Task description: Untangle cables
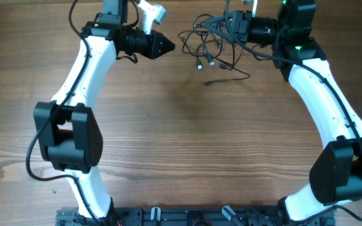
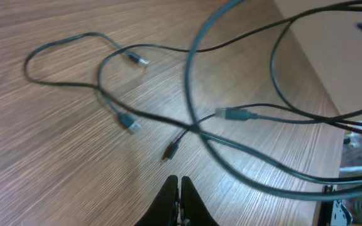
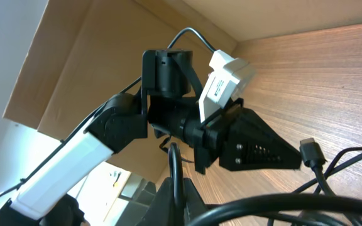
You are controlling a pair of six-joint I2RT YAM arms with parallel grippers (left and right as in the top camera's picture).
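The cables hang as a loose black tangle above the back of the wooden table, between my two grippers. My right gripper points left into the tangle. In the right wrist view it is shut on one thin black cable that rises between its fingers; a plug end is nearby. My left gripper is shut just left of the tangle, holding nothing. In the left wrist view its tips are pressed together over bare wood, with strands and a small plug just ahead.
One strand with a plug trails toward the table's middle. Further plug ends hang above the wood. A brown cardboard wall stands behind the table's far edge. The arm bases sit at the front edge.
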